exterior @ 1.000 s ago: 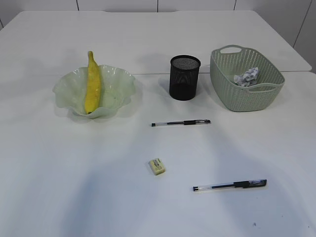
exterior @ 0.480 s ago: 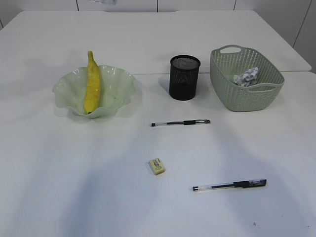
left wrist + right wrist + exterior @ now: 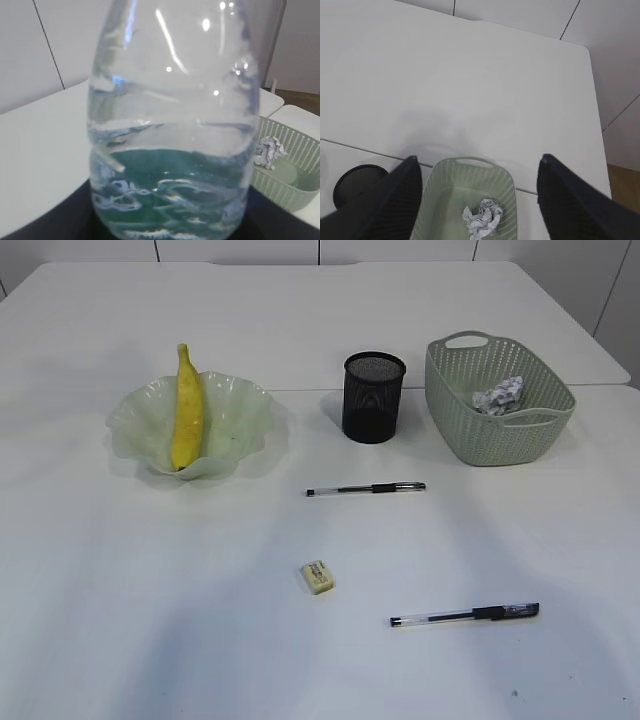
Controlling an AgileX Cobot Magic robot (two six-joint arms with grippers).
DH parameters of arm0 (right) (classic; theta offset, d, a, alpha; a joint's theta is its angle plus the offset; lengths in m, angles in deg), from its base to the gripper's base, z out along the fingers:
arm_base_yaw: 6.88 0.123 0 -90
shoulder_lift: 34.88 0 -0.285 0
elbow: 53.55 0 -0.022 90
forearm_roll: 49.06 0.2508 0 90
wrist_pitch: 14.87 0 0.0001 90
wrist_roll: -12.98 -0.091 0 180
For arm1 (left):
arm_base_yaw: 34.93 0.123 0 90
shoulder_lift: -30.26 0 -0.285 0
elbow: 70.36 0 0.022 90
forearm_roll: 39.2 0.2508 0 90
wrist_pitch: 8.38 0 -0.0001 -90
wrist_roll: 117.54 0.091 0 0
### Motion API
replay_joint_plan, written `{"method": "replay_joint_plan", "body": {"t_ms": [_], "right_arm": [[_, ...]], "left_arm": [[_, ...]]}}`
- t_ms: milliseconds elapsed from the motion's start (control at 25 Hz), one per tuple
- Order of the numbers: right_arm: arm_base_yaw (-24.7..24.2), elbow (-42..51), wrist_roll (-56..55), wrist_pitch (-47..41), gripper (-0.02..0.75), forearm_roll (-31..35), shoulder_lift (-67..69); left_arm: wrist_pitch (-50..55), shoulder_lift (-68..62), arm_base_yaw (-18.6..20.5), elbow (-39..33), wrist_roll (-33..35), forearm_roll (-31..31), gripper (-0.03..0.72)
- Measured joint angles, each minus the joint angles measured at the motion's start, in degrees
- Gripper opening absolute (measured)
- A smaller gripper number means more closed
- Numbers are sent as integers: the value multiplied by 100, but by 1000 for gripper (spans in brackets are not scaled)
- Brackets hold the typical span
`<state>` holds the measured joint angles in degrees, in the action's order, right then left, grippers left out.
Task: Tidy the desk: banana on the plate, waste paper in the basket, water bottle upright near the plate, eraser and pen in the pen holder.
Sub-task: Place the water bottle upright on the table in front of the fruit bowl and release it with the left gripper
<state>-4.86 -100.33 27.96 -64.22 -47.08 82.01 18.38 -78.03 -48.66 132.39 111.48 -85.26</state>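
Observation:
A clear water bottle (image 3: 175, 125) with a dark green label fills the left wrist view, and my left gripper (image 3: 170, 205) is shut on it, black fingers at both lower corners. Neither arm shows in the exterior view. The banana (image 3: 187, 410) lies in the pale green plate (image 3: 250, 400). Waste paper (image 3: 499, 394) sits in the sage basket (image 3: 500, 445). High above that basket (image 3: 432, 200) my right gripper (image 3: 478, 160) stands open and empty, with the waste paper (image 3: 482, 217) below. One pen (image 3: 365, 488) lies in front of the black pen holder (image 3: 373, 400), another pen (image 3: 465, 615) nearer the front. The eraser (image 3: 317, 576) lies mid-desk.
The white desk (image 3: 120, 590) has a seam line behind the plate and holder. In the left wrist view the basket (image 3: 285, 185) with the paper (image 3: 269, 150) shows behind the bottle on the right. The pen holder (image 3: 355, 182) stands left of the basket.
A blurred shape at the top edge of the exterior view half a second ago is gone. The things on the desk have not moved.

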Motion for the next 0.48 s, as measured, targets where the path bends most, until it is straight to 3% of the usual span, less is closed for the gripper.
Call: {"method": "replay_joint_plan", "body": {"t_ms": [480], "right_arm": [[-9, 0, -41, -297, 534, -24, -404]], "left_arm": [[-49, 912, 0, 0, 10, 586, 380]]}}
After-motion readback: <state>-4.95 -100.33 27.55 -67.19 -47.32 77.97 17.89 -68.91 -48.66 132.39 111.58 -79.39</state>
